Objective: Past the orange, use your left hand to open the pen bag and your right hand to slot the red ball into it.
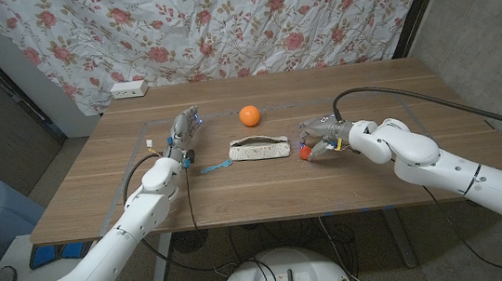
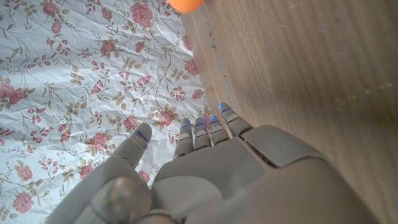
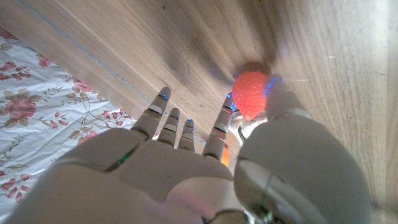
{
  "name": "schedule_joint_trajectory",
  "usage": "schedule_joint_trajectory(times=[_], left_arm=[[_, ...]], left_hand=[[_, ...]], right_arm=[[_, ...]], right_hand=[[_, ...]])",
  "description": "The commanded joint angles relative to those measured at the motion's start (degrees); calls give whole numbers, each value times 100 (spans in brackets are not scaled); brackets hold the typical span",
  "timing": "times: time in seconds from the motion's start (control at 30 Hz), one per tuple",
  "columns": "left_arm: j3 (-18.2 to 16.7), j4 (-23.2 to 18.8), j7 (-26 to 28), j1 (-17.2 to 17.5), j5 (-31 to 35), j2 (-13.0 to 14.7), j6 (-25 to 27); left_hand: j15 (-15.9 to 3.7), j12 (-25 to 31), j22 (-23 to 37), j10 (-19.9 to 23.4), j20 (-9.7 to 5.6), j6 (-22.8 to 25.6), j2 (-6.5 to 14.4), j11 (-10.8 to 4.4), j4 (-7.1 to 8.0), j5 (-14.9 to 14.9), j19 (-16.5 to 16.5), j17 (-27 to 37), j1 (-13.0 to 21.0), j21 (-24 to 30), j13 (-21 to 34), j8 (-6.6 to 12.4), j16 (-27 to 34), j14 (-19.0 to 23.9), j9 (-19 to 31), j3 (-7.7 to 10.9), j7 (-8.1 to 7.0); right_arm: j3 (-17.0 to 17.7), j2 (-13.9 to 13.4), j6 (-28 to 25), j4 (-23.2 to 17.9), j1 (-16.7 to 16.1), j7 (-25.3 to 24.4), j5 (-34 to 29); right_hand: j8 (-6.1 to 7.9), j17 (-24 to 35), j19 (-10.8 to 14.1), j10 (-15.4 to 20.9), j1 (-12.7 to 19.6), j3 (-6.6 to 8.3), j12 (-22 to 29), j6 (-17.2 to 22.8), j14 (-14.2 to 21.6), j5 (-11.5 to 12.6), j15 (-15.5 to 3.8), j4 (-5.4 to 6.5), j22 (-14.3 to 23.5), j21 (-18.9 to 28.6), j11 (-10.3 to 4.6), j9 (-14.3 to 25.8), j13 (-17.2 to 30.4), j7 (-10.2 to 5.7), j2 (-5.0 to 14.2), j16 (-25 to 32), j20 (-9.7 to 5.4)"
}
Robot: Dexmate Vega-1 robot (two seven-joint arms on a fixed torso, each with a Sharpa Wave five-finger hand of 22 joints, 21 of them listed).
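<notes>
The orange point(image 1: 248, 115) sits at mid-table, and its edge also shows in the left wrist view point(image 2: 185, 5). Nearer me lies the pale pen bag point(image 1: 259, 149), closed, with a blue fork beside its left end. My left hand point(image 1: 184, 132) stands left of the bag with its fingers point(image 2: 208, 127) straight and apart, holding nothing. My right hand point(image 1: 322, 139) is just right of the bag. It pinches the red ball point(image 1: 306, 152) between thumb and a finger low over the table; the right wrist view shows the ball point(image 3: 251, 93) close up.
A white power strip point(image 1: 129, 89) lies at the table's far left edge. A flowered curtain point(image 1: 220, 22) hangs behind the table. A black cable point(image 1: 415, 100) runs across the right side above my right arm. Bare wood lies in front of the bag.
</notes>
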Motion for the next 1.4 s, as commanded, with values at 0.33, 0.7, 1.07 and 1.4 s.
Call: schedule_joint_trajectory(times=[0.33,0.7,1.07,1.4], left_arm=[[20,-45,-34,-82,19,41,70],[62,-382,-14,-56,188,268,254],[101,-871,99,47,513,630,545],[89,-1367,292,187,802,920,851]], left_hand=[[4,2,14,47,8,70,402,10,13,2,47,25,-77,21,26,-13,-7,45,32,48,-7],[11,4,14,60,26,75,388,-7,-9,-1,41,18,-76,18,26,-12,-14,36,32,59,-9],[-34,26,7,147,27,305,318,-92,-248,-34,71,1,23,19,24,43,-11,65,27,43,-268],[-288,53,-14,426,-29,933,253,-366,-1165,-107,250,-2,642,5,23,154,-2,226,29,174,-491]], right_arm=[[134,-38,84,37,-144,-450,129],[239,-95,25,-66,-196,-491,225],[387,-194,22,-226,-257,-595,329],[537,-261,-69,-376,-371,-710,415]], right_hand=[[250,26,181,262,181,-30,55,474,165,35,-79,7,14,1,-116,51,-2,-14,19,95,-38],[320,37,253,350,212,-37,60,598,227,28,-126,17,15,1,-145,62,-3,-22,46,120,-77],[346,48,288,423,227,-50,63,627,267,19,-148,25,16,-8,-154,68,-4,-27,60,137,-96],[363,58,336,470,239,-57,59,642,308,12,-188,33,16,-6,-169,72,-4,-28,80,155,-126]])
